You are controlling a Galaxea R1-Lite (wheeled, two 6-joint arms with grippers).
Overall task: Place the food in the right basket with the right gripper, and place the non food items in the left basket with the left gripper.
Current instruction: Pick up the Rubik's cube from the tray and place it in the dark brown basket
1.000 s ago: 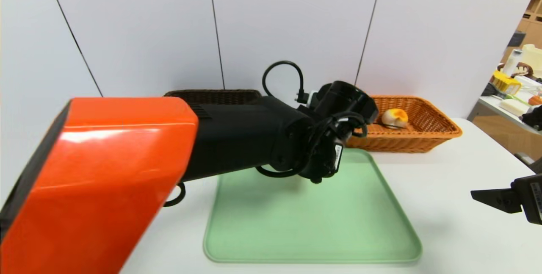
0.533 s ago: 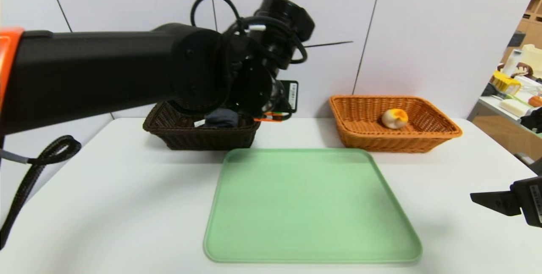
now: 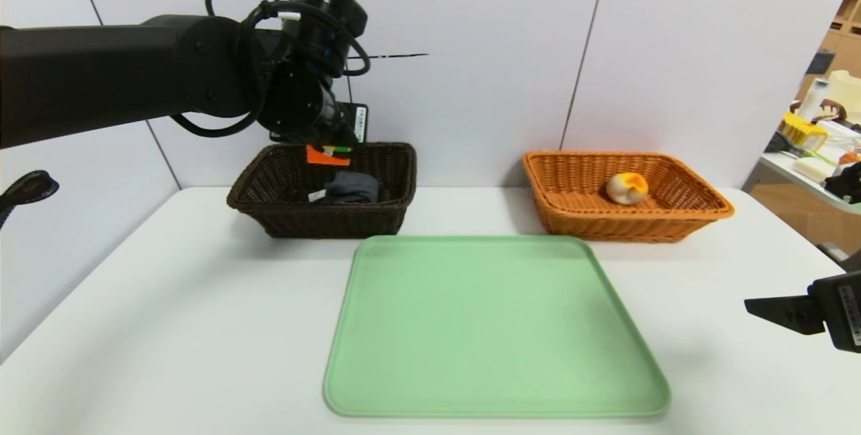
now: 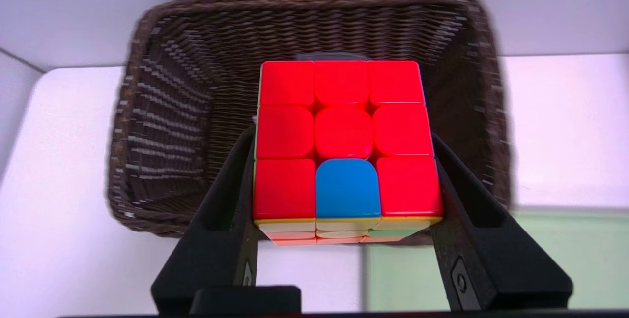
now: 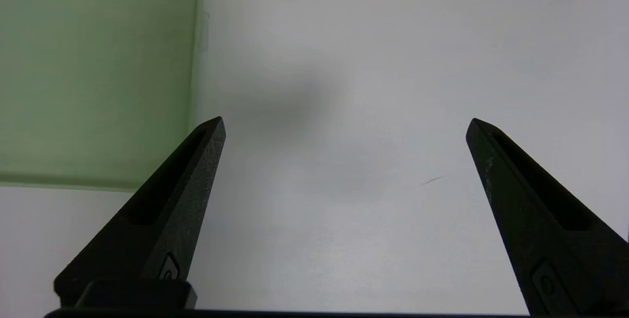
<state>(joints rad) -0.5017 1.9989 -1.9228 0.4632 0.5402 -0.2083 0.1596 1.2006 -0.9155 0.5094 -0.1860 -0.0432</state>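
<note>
- Black right gripper (image 3: 773, 307) is hanging low over the white table (image 3: 168, 327) at the near right, just off the tray's right edge; its fingers (image 5: 177, 200) are standing spread wide with nothing between them.
- Green tray (image 3: 494, 327) is lying flat at the table's near centre.
- Dark brown left basket (image 3: 323, 216) is sitting beyond the tray's far left corner; a grey item (image 3: 350, 186), possibly folded cloth, is resting inside it.
- Left gripper (image 3: 328, 152) is hovering above that basket, pinching a puzzle cube (image 4: 344, 146) by two opposite sides, red face with one blue tile toward the wrist camera.
- Orange right basket (image 3: 632, 220) is standing beyond the tray's far right corner, holding a pale round food item (image 3: 627, 187) with an orange top.
</note>
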